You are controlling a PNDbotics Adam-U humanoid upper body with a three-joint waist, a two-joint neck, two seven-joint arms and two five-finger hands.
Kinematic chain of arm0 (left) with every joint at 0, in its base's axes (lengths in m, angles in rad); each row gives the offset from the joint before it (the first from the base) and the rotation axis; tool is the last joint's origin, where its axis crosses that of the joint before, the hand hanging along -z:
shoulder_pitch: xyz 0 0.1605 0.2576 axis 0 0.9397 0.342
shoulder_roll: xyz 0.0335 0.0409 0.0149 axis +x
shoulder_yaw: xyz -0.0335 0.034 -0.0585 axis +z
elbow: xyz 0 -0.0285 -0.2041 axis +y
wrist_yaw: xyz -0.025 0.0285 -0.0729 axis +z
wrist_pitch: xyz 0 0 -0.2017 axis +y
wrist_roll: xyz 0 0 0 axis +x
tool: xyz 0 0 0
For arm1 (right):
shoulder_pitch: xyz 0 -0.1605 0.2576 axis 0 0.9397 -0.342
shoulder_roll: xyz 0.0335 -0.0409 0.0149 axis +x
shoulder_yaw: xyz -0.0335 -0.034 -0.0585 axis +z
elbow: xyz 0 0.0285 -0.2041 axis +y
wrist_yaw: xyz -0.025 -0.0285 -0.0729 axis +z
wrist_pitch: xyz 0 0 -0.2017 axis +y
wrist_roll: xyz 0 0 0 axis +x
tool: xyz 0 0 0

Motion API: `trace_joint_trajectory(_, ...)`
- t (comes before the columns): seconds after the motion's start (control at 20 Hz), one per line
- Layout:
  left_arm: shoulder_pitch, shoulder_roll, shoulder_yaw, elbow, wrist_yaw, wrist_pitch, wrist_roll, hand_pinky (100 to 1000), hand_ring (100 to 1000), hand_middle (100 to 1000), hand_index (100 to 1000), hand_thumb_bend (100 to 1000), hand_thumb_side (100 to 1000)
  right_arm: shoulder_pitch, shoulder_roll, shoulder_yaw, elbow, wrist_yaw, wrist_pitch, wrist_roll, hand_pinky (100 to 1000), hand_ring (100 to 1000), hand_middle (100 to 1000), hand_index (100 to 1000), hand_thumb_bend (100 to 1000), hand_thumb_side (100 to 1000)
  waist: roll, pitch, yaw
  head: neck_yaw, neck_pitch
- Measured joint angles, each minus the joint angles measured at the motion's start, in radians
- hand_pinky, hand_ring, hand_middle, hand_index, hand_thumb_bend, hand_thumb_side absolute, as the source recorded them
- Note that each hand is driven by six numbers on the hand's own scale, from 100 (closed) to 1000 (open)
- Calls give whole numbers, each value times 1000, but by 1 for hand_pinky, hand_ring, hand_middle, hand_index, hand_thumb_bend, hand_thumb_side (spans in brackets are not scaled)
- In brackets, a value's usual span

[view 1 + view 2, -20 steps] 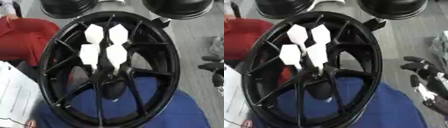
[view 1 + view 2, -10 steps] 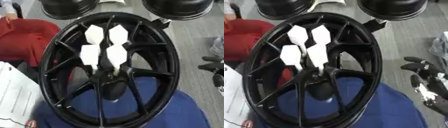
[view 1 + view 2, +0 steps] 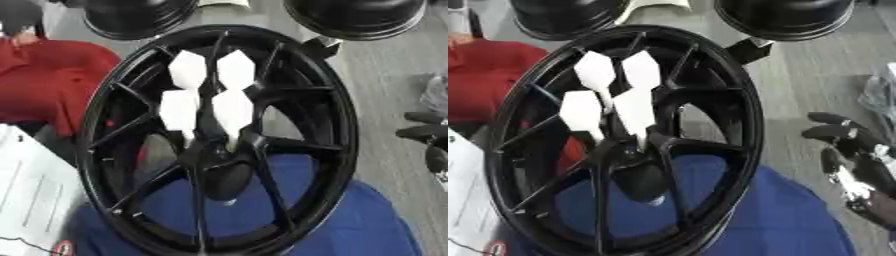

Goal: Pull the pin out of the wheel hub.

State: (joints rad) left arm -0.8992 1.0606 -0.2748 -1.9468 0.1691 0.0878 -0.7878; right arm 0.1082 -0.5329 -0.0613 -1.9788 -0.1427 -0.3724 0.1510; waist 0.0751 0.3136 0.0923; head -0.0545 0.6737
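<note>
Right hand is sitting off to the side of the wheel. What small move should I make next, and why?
Probably bring the right hand left, toward the hub of the black wheel. The hand hangs open beside the rim, touching nothing, while the white pieces stand near the hub. Which one is the pin I cannot tell; the left hand is out of view.

I cannot make out the pin at the wheel hub point(image 3: 229, 172); blurred. Right hand point(image 3: 859, 160) cut off at right edge. Far black wheels point(image 3: 140, 15) cropped by top edge.
</note>
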Motion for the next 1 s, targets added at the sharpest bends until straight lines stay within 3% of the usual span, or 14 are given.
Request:
trace_joint_trajectory(0.55, -6, 11, -120, -43, -22, 70, 7, 772, 786, 798, 892, 100, 608, -4, -8, 0, 0, -7, 3, 3, 884, 793, 866, 769, 100, 521, 3, 0, -9, 8, -8)
trace_joint_trajectory(1.0, -40, -25, -181, -44, -18, 161, 16, 791, 816, 810, 906, 100, 584, -11, -8, 1, 0, -10, 10, 9, 885, 793, 865, 768, 100, 523, 6, 0, -11, 17, -8)
